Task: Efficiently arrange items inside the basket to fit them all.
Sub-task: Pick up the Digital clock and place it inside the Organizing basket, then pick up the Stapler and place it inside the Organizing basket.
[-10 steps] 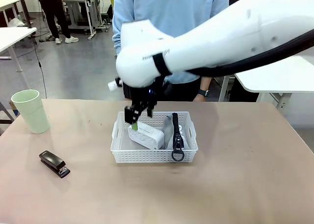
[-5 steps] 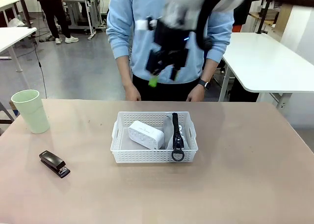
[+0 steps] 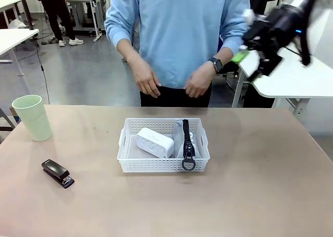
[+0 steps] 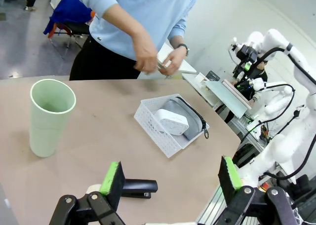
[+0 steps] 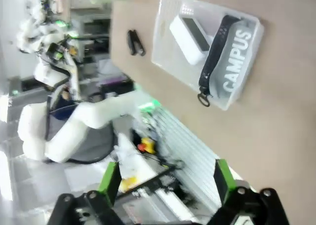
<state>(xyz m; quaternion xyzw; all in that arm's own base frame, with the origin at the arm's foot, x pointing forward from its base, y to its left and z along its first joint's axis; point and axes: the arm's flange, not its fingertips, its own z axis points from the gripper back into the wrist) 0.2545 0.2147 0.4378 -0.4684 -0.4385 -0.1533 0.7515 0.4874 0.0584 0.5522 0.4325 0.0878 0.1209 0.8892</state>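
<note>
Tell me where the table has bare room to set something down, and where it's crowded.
Bare: the table right of the basket; the near strip before the basket; the patch between cup, stapler and basket. Crowded: inside the basket, where box and pouch take most of the floor.

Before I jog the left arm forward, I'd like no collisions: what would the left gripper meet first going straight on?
Likely nothing on the table, but a person stands at its far side: the open left gripper would pass above the small black stapler; the white basket sits farther on. Depth is unclear.
</note>
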